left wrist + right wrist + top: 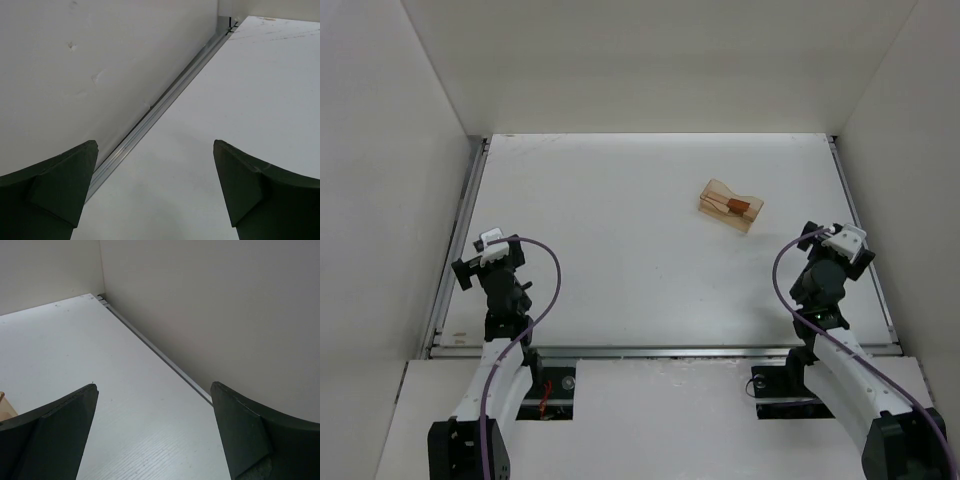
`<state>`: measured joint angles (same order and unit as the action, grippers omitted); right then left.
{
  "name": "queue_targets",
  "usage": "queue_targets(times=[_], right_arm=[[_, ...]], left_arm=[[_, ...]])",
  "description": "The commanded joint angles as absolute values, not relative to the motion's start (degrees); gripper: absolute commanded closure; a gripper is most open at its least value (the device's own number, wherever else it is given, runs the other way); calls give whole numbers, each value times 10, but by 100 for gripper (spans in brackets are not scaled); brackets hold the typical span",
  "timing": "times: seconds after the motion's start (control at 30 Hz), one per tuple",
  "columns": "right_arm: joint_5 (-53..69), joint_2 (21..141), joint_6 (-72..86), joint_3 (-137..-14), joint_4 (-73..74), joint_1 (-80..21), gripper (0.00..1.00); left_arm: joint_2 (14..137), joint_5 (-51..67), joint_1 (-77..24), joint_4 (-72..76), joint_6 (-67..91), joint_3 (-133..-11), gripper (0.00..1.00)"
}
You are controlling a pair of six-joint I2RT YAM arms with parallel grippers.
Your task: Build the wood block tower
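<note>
Lying far right on the table (620,200), the reddish-brown block (739,208) is sitting ahead-left of the right claw (155,390), apart from it; that and the left claw (155,150) are gaping wide, gripping nothing.

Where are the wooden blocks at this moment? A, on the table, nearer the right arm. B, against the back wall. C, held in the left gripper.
A: the wooden blocks lie on the table, out in front of the right gripper, which is open and empty.
</note>
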<state>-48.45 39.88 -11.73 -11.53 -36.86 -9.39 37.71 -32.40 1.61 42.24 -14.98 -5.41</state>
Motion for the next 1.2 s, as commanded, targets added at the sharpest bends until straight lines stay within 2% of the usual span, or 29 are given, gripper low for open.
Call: queue_targets(times=[0.0, 0.13, 0.23, 0.33, 0.37, 0.4, 0.47, 0.57, 0.73, 0.83, 0.9, 1.0, 1.03, 1.1, 1.17], right_arm=[[-484, 398, -107, -140, -384, -91, 0], [-479, 374, -107, -150, -363, -91, 0], [-464, 351, -90, -221, -280, -91, 0], [-378, 359, -111, -289, -187, -91, 0], [-354, 367, -111, -345, -158, -91, 0], [-334, 395, -111, -375, -129, -91, 0], [-321, 434, -111, -461, -77, -97, 0], [-362, 525, -134, -542, -47, -111, 0], [-378, 689, -241, -694, -17, -121, 0], [-459, 749, -189, -751, -39, -121, 0], [-497, 787, -41, -786, -7, -121, 0], [-204, 838, 12, -907, 177, -86, 0], [-46, 858, 18, -930, 203, -69, 0], [30, 933, 18, -995, 259, -62, 0], [18, 985, 29, -1049, 343, -62, 0]], left_arm=[[369, -327, 18, 457, -150, -78, 0], [369, -327, 18, 457, -150, -78, 0], [369, -295, 18, 442, -170, -90, 0], [356, -166, 18, 283, -232, -186, 0], [356, -136, 18, 245, -252, -216, 0], [356, -108, 18, 175, -263, -281, 0], [370, -47, 18, 124, -279, -342, 0], [402, 44, 18, 29, -371, -451, 0], [452, 16, 18, -11, -410, -548, 0], [473, 39, 18, -79, -410, -605, 0], [495, 76, 18, -133, -403, -647, 0], [521, 82, 18, -141, -353, -686, 0], [526, 82, 18, -141, -319, -694, 0], [537, 82, 18, -147, -295, -712, 0], [544, 104, 18, -153, -280, -721, 0]])
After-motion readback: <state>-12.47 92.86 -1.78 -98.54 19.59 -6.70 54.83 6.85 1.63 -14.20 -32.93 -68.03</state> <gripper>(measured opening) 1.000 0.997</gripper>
